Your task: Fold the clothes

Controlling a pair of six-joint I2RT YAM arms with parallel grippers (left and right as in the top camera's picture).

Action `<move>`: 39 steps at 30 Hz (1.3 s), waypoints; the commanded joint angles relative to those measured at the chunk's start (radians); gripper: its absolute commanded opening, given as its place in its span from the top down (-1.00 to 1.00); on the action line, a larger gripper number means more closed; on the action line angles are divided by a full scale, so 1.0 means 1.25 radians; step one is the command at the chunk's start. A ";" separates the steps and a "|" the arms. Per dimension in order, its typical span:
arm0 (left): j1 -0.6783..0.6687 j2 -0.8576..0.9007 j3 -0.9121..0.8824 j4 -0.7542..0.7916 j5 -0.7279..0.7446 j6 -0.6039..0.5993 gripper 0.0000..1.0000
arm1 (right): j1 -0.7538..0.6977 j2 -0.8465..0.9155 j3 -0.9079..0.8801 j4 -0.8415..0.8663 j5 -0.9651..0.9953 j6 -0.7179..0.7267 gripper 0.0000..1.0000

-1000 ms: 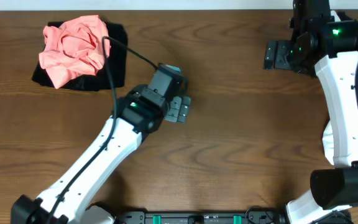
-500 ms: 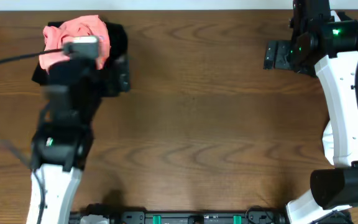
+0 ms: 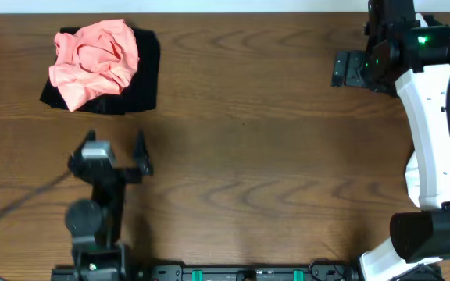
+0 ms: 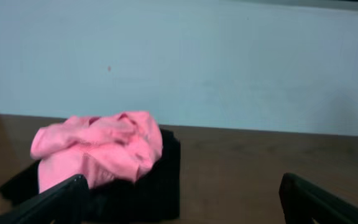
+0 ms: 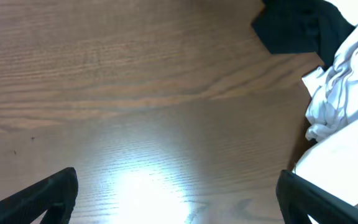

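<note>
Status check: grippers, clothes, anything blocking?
Left gripper open, empty, facing the pile. Right gripper open, empty. Pink shirt crumpled atop black cloth, unfolded. Nothing between left gripper and shirt.

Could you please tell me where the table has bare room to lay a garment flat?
The widest bare wood is the middle of the table, between the left gripper and the right arm. The far-left corner is crowded: the pink T-shirt lies heaped on a black garment. The right wrist view shows white cloth and black cloth piled at one edge.
</note>
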 commanded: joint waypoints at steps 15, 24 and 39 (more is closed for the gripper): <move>0.019 -0.261 -0.149 -0.237 0.009 -0.027 -0.96 | -0.005 -0.001 0.006 -0.002 0.014 -0.013 -0.98; 0.017 -0.289 -0.149 -0.267 0.007 -0.024 -0.96 | -0.005 -0.001 0.006 -0.002 0.014 -0.013 -0.99; 0.018 -0.287 -0.149 -0.265 0.007 -0.024 -0.96 | -0.005 -0.001 0.006 -0.002 0.014 -0.013 -0.98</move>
